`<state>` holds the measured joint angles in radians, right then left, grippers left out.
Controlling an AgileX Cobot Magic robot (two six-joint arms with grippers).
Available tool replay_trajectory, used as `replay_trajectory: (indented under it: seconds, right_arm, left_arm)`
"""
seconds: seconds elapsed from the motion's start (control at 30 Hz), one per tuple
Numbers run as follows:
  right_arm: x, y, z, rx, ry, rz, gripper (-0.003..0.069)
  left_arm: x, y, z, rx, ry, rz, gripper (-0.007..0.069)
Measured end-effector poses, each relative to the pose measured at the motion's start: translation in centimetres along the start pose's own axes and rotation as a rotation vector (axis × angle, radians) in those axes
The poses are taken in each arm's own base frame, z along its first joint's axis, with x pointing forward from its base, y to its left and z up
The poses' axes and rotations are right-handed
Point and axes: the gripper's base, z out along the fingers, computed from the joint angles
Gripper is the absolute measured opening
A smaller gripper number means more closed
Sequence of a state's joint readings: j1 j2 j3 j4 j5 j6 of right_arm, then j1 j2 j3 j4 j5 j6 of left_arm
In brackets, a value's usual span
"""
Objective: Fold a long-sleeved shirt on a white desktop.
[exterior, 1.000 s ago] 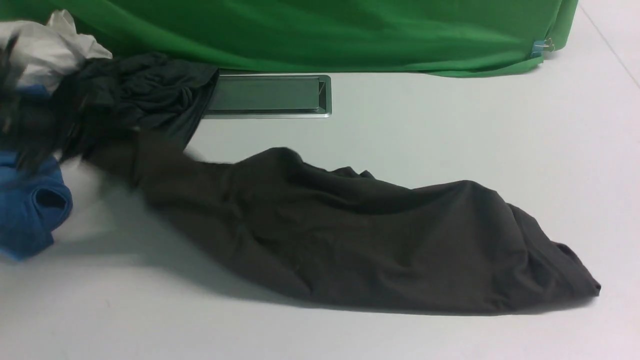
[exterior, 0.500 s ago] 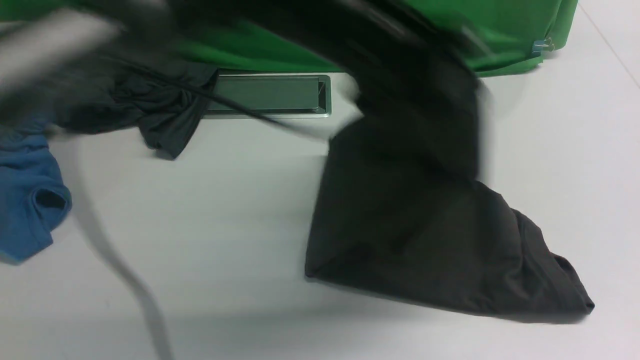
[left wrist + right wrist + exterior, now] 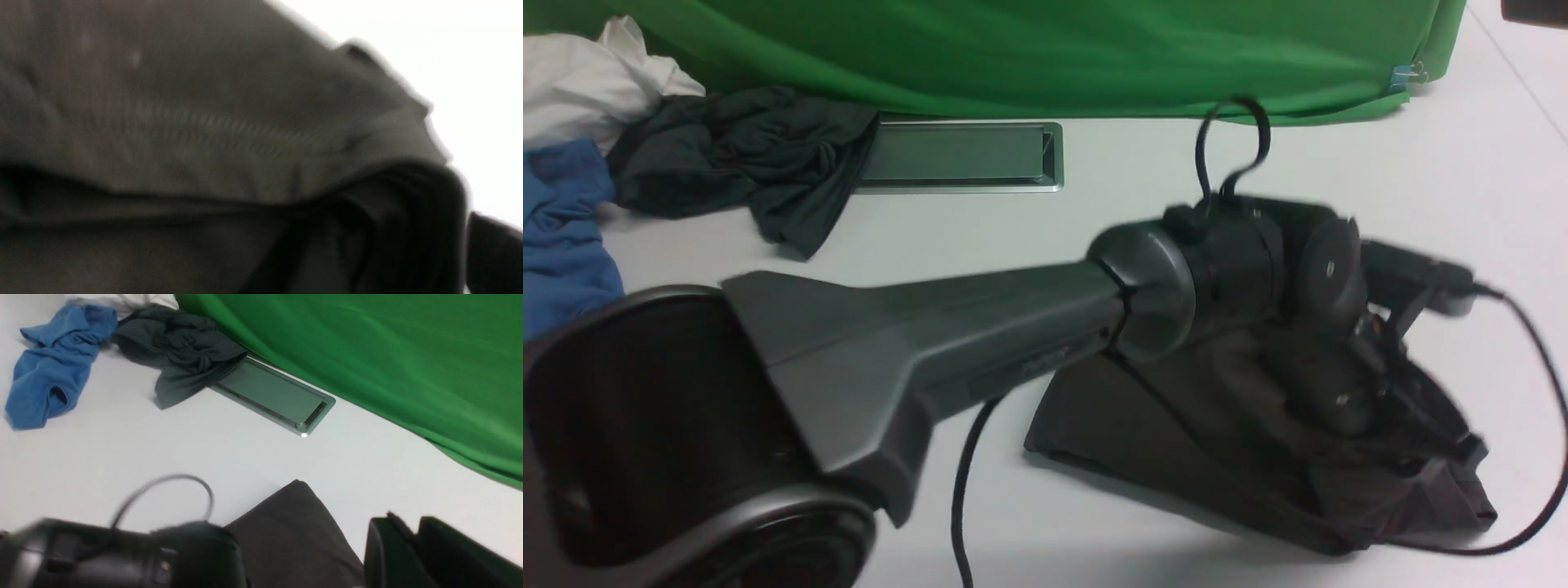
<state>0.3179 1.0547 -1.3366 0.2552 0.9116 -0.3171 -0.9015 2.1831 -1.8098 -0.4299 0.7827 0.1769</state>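
The long-sleeved shirt [image 3: 1143, 425] lies bunched in the lower right of the front frame, a dark brownish-black heap on the white tabletop [image 3: 1176, 204]. The left arm [image 3: 931, 327] reaches from the lower left corner across the middle of the frame. Its left end effector [image 3: 1421, 425] is down on the right part of the shirt. That part is motion-blurred, so I cannot tell whether it is open, closed or pinching cloth. The left wrist view is filled with blurred shirt fabric [image 3: 204, 102] seen very close, with bright tabletop in its upper right.

In the right wrist view, the right end effector [image 3: 414, 524] sits at the lower right of the frame, just beside a folded corner of the shirt [image 3: 294, 531]. Its two dark fingers [image 3: 388, 547] stand close together with a thin slit between them and nothing visible in it. Whether they are fully closed I cannot tell.

In the upper left of the front frame a dark grey-green garment [image 3: 743, 155] overlaps one end of the silver-framed cable hatch [image 3: 960, 155]. A blue garment [image 3: 564, 220] and a white cloth [image 3: 580, 82] lie at the left edge. A green backdrop [image 3: 1045, 49] runs along the top.
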Motion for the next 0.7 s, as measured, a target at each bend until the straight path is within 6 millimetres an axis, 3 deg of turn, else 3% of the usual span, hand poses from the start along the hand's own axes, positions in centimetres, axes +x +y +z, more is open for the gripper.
replay_trajectory:
  seconds: [0.03, 0.1, 0.17, 0.23, 0.27, 0.33, 0.37, 0.47, 0.5, 0.53, 0.57, 0.6, 0.7]
  right_arm:
    - [0.0, 0.0, -0.1, 0.001, -0.005, 0.004, 0.0108]
    - [-0.1, 0.0, -0.3, 0.006, -0.020, 0.006, 0.0128]
    - [-0.2, 0.0, -0.4, 0.010, -0.034, 0.008, 0.0142]
    - [-0.6, 0.1, -1.3, 0.027, -0.096, 0.007, 0.0188]
    - [-0.7, 0.1, -1.4, 0.030, -0.106, 0.007, 0.0197]
    - [-1.1, 0.2, -2.9, 0.054, -0.187, -0.002, 0.0276]
    - [-1.1, 0.2, -3.1, 0.056, -0.196, -0.003, 0.0281]
    - [-0.9, 0.2, -3.7, 0.079, -0.196, -0.025, 0.0323]
    - [-0.9, 0.2, -3.7, 0.079, -0.196, -0.025, 0.0324]
    - [-0.2, 0.1, -2.9, 0.075, -0.158, -0.020, 0.0328]
    - [-0.1, 0.1, -2.7, 0.075, -0.154, -0.018, 0.0329]
    - [1.1, -0.1, -1.1, 0.067, -0.097, 0.001, 0.0329]
    - [4.3, -0.6, 3.5, 0.054, 0.045, 0.096, 0.0332]
  left_arm:
    - [-0.7, -0.2, -1.5, -0.007, -0.030, 0.019, 0.0596]
    - [-1.7, -0.4, -4.1, -0.023, -0.082, 0.050, 0.0650]
    - [-2.3, -0.4, -6.1, -0.044, -0.120, 0.074, 0.0671]
    - [-3.4, 0.1, -10.8, -0.106, -0.199, 0.120, 0.0687]
    - [-3.5, 0.2, -11.6, -0.119, -0.211, 0.126, 0.0689]
    - [-3.6, 2.4, -17.0, -0.233, -0.249, 0.135, 0.0693]
    - [-3.6, 2.3, -17.3, -0.233, -0.255, 0.136, 0.0693]
    - [-2.1, 6.8, -22.2, -0.345, -0.218, 0.040, 0.0688]
    - [-1.9, 7.4, -22.5, -0.353, -0.208, 0.024, 0.0685]
    - [-0.9, 9.5, -23.4, -0.366, -0.164, -0.043, 0.0653]
    - [-0.7, 9.8, -23.5, -0.366, -0.159, -0.053, 0.0647]
    - [0.6, 11.9, -23.5, -0.357, -0.110, -0.124, 0.0580]
    - [3.7, 15.8, -22.0, -0.285, -0.031, -0.263, 0.0388]
